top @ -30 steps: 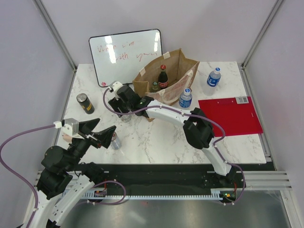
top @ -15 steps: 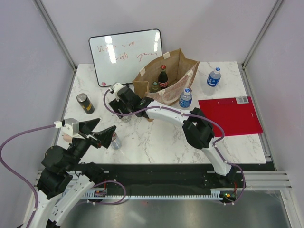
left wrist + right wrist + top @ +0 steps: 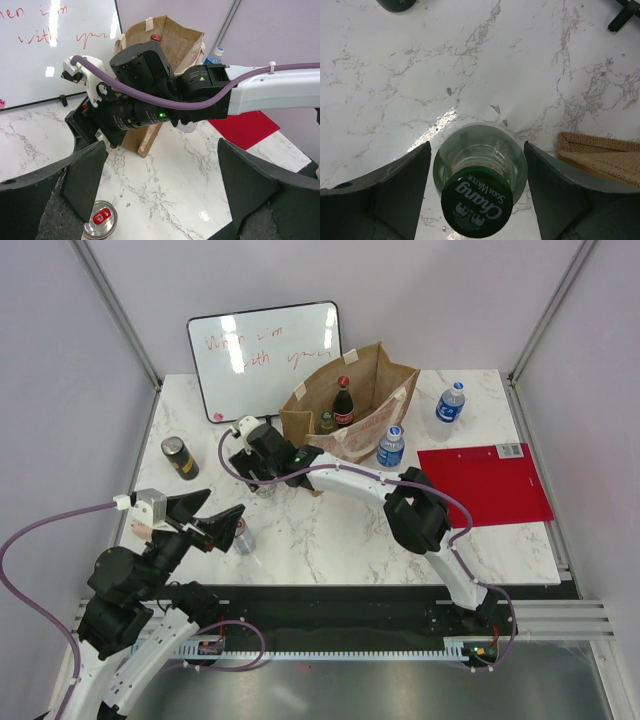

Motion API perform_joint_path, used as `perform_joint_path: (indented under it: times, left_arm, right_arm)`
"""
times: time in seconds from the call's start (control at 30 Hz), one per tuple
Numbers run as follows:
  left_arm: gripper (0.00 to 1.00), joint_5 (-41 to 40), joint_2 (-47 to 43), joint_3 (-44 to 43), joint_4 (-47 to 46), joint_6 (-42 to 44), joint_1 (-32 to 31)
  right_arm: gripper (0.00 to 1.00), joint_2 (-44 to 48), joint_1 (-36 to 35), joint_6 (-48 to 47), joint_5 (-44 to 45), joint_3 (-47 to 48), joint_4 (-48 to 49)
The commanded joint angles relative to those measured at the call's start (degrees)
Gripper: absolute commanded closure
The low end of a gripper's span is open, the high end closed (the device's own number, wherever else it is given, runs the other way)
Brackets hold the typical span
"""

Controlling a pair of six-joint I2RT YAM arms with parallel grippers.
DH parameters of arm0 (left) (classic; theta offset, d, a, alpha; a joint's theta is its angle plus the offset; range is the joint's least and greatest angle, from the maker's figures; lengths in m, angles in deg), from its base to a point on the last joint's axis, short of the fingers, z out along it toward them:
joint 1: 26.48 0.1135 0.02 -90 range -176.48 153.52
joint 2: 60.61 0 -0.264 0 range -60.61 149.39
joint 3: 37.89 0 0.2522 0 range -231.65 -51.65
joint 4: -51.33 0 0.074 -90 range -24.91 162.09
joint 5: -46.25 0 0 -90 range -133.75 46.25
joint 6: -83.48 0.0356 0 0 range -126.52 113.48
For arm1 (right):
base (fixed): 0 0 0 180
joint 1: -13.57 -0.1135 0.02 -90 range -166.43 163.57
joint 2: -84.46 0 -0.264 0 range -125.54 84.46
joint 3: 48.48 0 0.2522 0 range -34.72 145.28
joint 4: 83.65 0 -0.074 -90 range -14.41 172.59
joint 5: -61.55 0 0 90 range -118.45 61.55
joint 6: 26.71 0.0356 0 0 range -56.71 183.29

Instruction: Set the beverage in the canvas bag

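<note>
A clear glass soda water bottle (image 3: 479, 172) with a dark green cap stands upright on the marble table. My right gripper (image 3: 477, 200) is open, one finger on each side of the bottle with small gaps; in the top view it (image 3: 262, 483) hangs just left of the canvas bag (image 3: 365, 410). The tan bag stands open and holds a cola bottle (image 3: 343, 403) and a green-capped bottle (image 3: 327, 421). My left gripper (image 3: 225, 525) is open and empty beside a silver can (image 3: 100, 226).
Two blue-labelled water bottles (image 3: 391, 447) (image 3: 450, 402) stand right of the bag. A dark can (image 3: 179, 457) stands at the left. A whiteboard (image 3: 265, 355) leans at the back. A red folder (image 3: 485, 483) lies at the right. The bag's corner (image 3: 600, 160) shows beside the bottle.
My right gripper has edged slightly toward the far left over the soda water bottle. The left arm has not moved.
</note>
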Motion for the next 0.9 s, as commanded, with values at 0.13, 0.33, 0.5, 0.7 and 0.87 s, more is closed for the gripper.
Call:
perform_joint_path:
  times: [0.13, 0.33, 0.5, 0.7, 0.87]
  left_arm:
    - [0.01, -1.5, 0.0, 0.2, -2.0, 2.1, -0.1]
    - [0.01, -1.9, -0.1, 0.2, -1.9, 2.1, -0.1]
    - [0.01, -2.2, -0.2, 0.2, -1.8, 2.1, -0.1]
    - [0.01, -2.6, 0.8, 0.2, -1.6, 2.1, -0.1]
    - [0.01, -3.0, 1.9, -0.1, -1.3, 1.9, -0.1]
  right_arm:
    - [0.38, -1.1, -0.5, 1.0, -0.7, -1.0, -0.2]
    - [1.00, 6.3, -0.5, 0.5, -0.3, -1.4, -0.9]
    - [1.00, 13.5, -0.5, -2.0, 0.0, 6.0, -7.5]
    - [1.00, 19.8, 1.3, -2.1, -3.8, 16.1, -18.8]
    - [1.00, 25.2, 5.3, -2.0, -3.1, 18.0, -19.2]
